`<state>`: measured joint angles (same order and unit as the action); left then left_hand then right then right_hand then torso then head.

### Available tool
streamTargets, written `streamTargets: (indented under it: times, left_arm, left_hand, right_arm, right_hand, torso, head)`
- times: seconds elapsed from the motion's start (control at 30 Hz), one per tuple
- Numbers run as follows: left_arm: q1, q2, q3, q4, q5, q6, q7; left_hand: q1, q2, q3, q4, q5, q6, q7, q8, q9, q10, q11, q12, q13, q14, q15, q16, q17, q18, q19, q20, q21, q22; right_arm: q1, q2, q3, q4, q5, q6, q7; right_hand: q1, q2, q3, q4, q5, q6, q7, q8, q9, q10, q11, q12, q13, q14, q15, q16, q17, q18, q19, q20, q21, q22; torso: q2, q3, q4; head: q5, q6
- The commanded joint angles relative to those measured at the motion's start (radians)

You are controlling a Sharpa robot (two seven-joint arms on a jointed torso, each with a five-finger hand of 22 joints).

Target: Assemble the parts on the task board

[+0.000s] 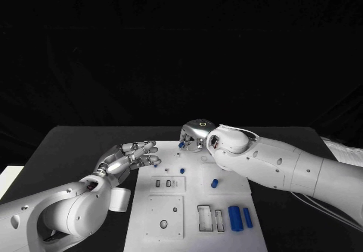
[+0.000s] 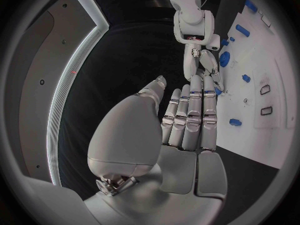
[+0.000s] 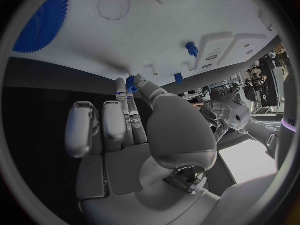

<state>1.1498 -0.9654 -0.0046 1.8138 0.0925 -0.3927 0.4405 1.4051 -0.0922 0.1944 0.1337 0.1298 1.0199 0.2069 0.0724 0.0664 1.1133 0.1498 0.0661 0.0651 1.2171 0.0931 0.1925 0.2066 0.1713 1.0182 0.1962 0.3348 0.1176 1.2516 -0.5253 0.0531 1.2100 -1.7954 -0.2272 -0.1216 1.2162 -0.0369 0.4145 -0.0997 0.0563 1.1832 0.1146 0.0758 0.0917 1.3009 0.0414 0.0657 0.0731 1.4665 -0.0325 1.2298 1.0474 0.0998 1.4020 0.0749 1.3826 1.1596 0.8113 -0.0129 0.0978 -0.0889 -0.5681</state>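
The white task board [image 1: 198, 233] lies in the middle of the black table. My right hand [image 1: 195, 137] is over the board's far edge and pinches a small blue part [image 1: 182, 143] between thumb and a finger; the same part [image 3: 131, 85] is at its fingertips in the right wrist view. My left hand [image 1: 132, 157] hovers at the board's far left corner, fingers stretched out [image 2: 187, 120] and holding nothing. A blue peg [image 1: 182, 170] and a short blue piece [image 1: 214, 183] sit mid-board. Two blue cylinders [image 1: 234, 218] lie side by side at the near right. A blue gear [image 3: 44, 20] lies on the board.
The board has rectangular slots [image 1: 204, 218] and round holes [image 1: 164, 224] in its near half. White sheets [image 1: 344, 149] lie at the table's right edge, and a white surface [image 1: 8, 178] borders the left edge. Bare black table [image 1: 75, 144] lies left of the board.
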Motion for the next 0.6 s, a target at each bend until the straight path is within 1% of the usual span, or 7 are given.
streamTargets:
  times: [0.03,0.4,0.6]
  left_arm:
    - [0.001,0.001,0.001,0.002,0.001,0.021,0.002]
    - [0.001,0.001,0.001,0.001,0.001,0.022,0.002]
    - [0.001,0.002,0.001,0.000,0.001,0.022,0.002]
  left_hand:
    - [0.004,0.006,-0.001,-0.005,-0.003,-0.003,0.005,-0.007,-0.002,-0.003,0.000,-0.004,0.001,-0.007,-0.004,-0.005,0.001,0.010,-0.008,0.000,-0.004,-0.002]
    - [0.003,0.006,-0.001,-0.006,-0.003,-0.004,0.005,-0.008,-0.002,-0.005,0.001,-0.004,0.000,-0.008,-0.003,-0.007,0.002,0.010,-0.009,0.001,-0.005,-0.002]
    - [0.003,0.006,-0.001,-0.007,-0.003,-0.004,0.005,-0.008,-0.002,-0.006,0.001,-0.004,0.000,-0.009,-0.003,-0.008,0.002,0.010,-0.009,0.001,-0.005,-0.003]
  right_arm:
    - [-0.002,-0.002,-0.002,-0.002,-0.024,0.053,-0.004]
    - [-0.002,0.006,-0.003,-0.007,-0.026,0.048,-0.006]
    - [-0.002,0.015,-0.004,-0.019,-0.026,0.042,-0.010]
  right_hand:
    - [0.004,-0.004,-0.002,0.007,0.002,0.016,-0.011,0.003,0.019,0.009,0.001,-0.001,0.001,0.026,-0.004,0.004,0.001,-0.016,-0.001,-0.008,0.003,0.001]
    - [0.002,-0.008,-0.002,0.012,0.003,0.015,-0.010,0.001,0.020,0.008,0.001,-0.002,0.001,0.025,-0.004,0.000,-0.006,-0.016,-0.003,-0.008,0.002,-0.001]
    - [-0.002,-0.024,-0.003,0.026,0.000,-0.002,-0.002,-0.010,0.019,-0.012,0.008,-0.006,-0.003,0.022,0.001,-0.004,-0.013,-0.015,-0.007,-0.005,0.000,-0.006]
  torso:
    - [0.000,0.0001,-0.0002]
    - [0.001,-0.0008,0.0012]
    - [0.001,-0.0010,0.0015]
  head:
    - [0.001,0.001]
    - [0.000,0.003]
    - [0.001,0.002]
